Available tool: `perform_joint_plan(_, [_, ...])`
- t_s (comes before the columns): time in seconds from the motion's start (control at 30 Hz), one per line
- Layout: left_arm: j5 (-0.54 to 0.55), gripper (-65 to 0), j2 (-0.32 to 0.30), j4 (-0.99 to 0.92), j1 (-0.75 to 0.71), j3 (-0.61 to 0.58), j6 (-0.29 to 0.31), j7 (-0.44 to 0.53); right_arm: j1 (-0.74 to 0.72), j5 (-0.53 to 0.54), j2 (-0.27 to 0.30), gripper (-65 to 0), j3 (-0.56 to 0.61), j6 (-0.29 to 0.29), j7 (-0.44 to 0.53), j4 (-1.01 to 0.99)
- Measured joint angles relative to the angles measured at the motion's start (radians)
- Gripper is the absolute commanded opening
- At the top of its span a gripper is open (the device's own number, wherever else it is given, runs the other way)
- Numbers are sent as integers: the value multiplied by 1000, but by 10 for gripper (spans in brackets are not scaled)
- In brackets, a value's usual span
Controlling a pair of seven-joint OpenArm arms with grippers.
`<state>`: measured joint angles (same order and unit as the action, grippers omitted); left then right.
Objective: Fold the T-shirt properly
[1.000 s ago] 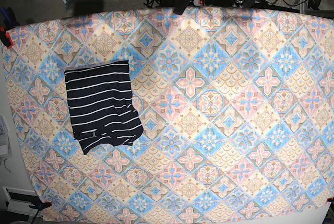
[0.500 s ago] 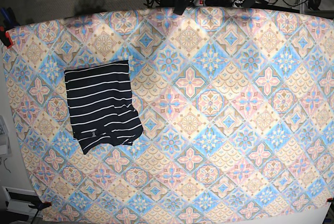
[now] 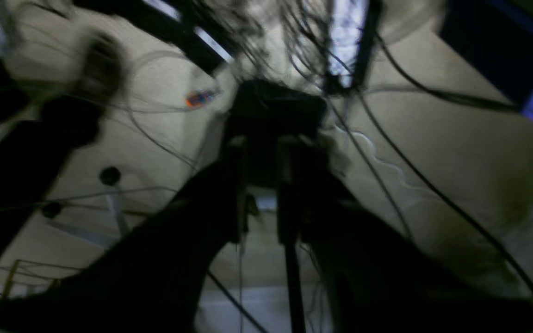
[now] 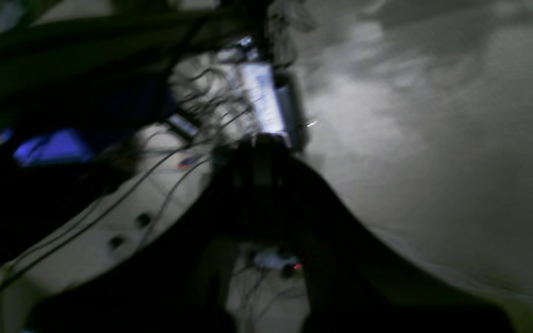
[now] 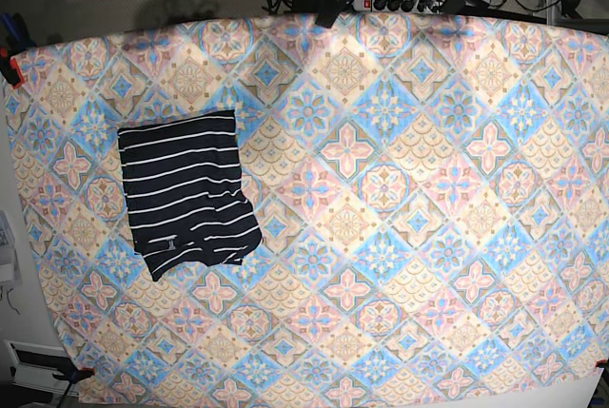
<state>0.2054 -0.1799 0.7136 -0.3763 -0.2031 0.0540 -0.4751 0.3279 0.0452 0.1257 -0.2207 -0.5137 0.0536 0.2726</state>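
One T-shirt (image 5: 188, 194), folded, navy with white stripes, lying left on one tablecloth (image 5: 400, 218); right gripper (image 4: 262, 169) closed, left gripper (image 3: 266, 185) unclear.

No text, label or number can be read anywhere — both wrist views are dark and blurred.

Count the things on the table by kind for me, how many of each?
Striped T-shirt, folded: 1
Patterned tablecloth: 1
Total: 2
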Motion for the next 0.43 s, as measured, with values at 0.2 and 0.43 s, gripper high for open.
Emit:
perform_joint_plan(0.2, [-1, -546, -1, -228, 84, -99, 2, 195, -79, -4, -48, -650, -1, 48, 12, -67])
perform_joint_plan(0.43, [-4, -546, 0, -375, 137, -183, -2, 401, -133, 7, -92, -650, -1, 43, 26, -64])
